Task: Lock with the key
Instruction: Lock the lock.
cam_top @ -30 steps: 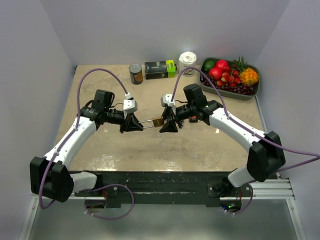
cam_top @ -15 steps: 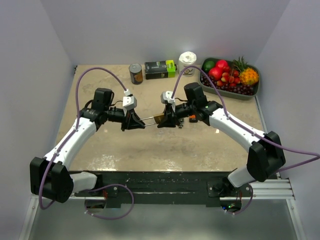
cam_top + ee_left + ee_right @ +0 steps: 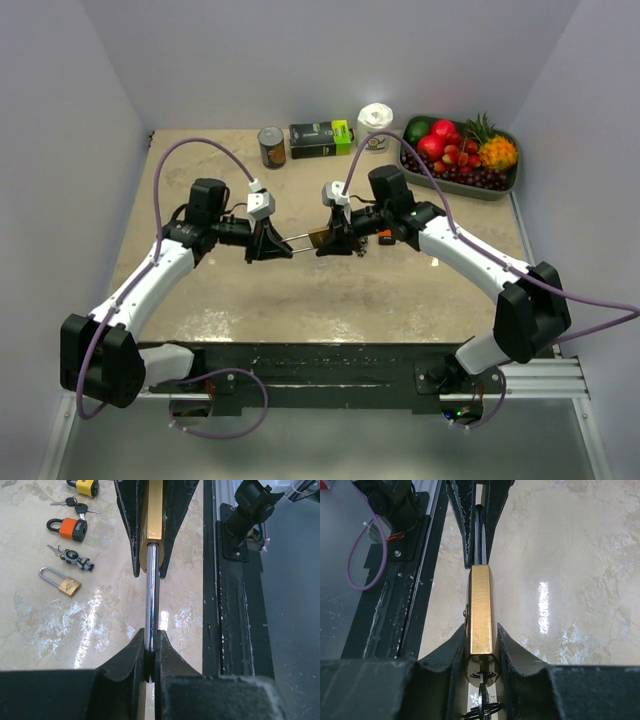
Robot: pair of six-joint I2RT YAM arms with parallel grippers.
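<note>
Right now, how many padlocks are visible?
4. One big brass padlock held by left claw and right claw; yellow padlock, orange padlock, small brass padlock on the table. More may be hidden.

- Tin can [image 3: 271, 146], 11 o'clock on the surface [image 3: 330, 290].
- Dark box with green end [image 3: 321, 138], 12 o'clock.
- White tub [image 3: 375, 126], 1 o'clock.
- Fruit tray [image 3: 490, 192], 2 o'clock.

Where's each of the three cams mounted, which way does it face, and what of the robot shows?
Top external: above and behind the bases, looking down at the beige marbled table; both arms whole, left fingers and right fingers both on a brass long-shackle padlock.
Left wrist: looks along its own black fingers, shut on the shackle, toward the right arm.
Right wrist: looks the opposite way; its fingers clamp the brass body.
Shared: both wrist views show the padlock and the other arm's fingers.
</note>
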